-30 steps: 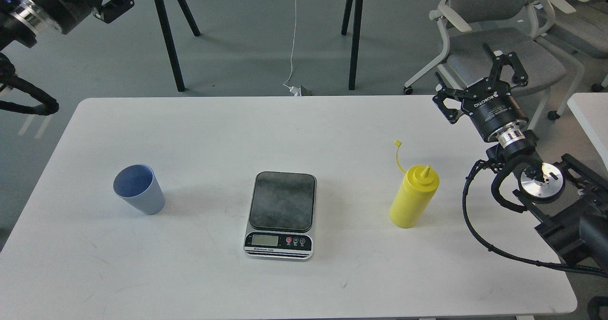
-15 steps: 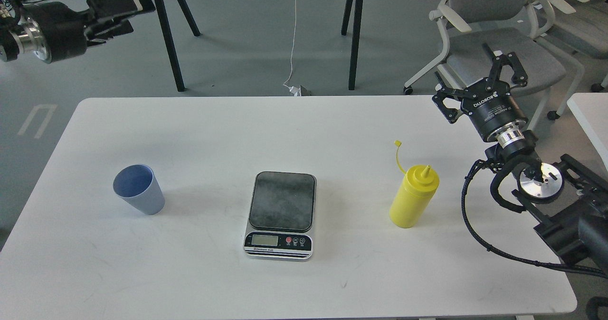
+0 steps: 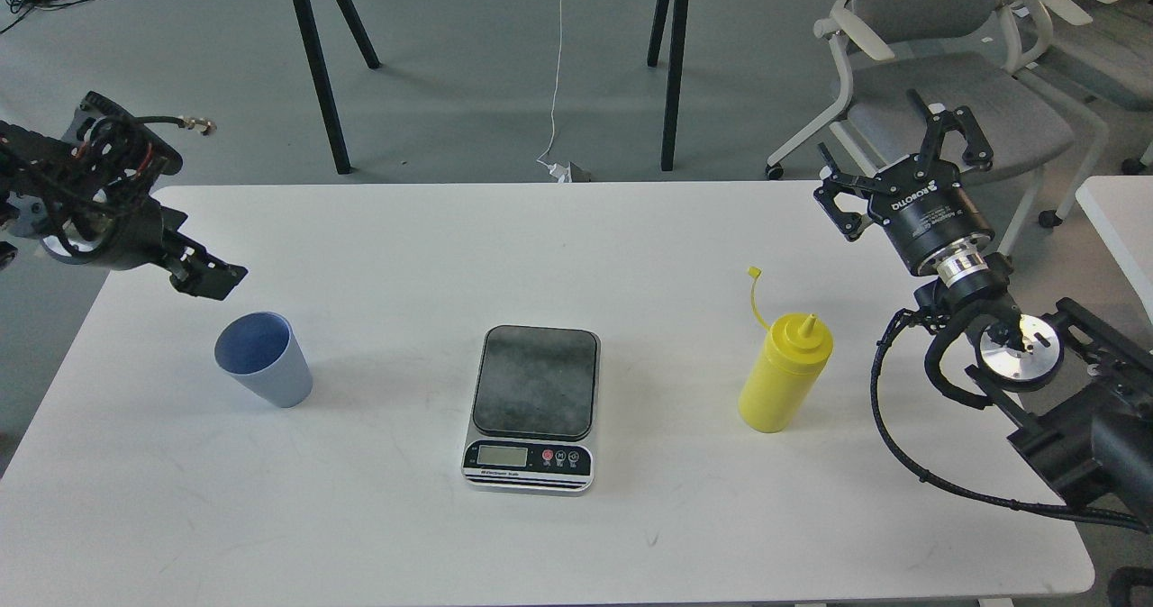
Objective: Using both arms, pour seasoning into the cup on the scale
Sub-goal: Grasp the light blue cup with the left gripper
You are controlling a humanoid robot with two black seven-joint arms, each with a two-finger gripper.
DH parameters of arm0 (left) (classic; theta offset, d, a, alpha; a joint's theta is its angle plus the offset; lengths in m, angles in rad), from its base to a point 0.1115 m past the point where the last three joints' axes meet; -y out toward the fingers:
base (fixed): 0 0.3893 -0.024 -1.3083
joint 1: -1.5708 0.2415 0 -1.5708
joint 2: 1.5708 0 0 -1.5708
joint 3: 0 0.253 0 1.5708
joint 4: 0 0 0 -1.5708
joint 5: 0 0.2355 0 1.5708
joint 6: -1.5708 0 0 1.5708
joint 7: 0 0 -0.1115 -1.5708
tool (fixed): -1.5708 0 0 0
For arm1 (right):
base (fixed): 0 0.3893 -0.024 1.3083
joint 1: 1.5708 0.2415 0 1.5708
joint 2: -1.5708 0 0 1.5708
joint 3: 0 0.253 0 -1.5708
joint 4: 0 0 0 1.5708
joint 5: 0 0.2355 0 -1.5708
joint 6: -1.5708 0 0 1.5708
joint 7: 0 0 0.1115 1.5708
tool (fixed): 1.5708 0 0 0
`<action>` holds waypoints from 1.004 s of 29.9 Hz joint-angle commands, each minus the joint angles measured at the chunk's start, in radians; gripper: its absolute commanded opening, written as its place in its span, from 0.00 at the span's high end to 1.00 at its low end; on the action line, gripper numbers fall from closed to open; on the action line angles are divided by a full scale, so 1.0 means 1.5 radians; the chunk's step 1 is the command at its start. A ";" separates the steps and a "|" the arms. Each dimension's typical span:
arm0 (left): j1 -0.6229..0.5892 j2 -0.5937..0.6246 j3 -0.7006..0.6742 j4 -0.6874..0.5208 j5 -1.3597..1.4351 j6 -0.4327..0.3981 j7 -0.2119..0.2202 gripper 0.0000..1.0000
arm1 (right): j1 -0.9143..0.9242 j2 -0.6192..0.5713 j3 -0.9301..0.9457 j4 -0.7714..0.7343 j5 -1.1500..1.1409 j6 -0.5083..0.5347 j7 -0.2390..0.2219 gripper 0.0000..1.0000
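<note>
Since the pale blue ribbed plastic cup looks light and thin-walled, I'd pinch it low on its taper, gently, as it stands left of the empty grey-topped kitchen scale. My left pincer hovers just above it; whether it's spread I cannot tell. The yellow squeeze bottle, soft-sided, wants a mid-body hold; my right pincer is spread wide beyond it. The white surface leaves ample room, edges well apart.
</note>
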 commanded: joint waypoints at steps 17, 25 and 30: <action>0.040 -0.034 0.021 0.008 -0.006 0.000 0.000 0.00 | -0.003 0.000 -0.004 -0.001 0.000 0.000 -0.001 0.01; 0.041 -0.061 0.020 0.009 -0.008 0.000 0.000 0.00 | -0.005 0.000 -0.004 -0.001 0.000 0.000 0.000 0.01; 0.051 -0.065 0.020 0.014 -0.008 0.000 0.000 0.00 | -0.005 -0.002 -0.004 -0.001 0.000 0.000 0.000 0.01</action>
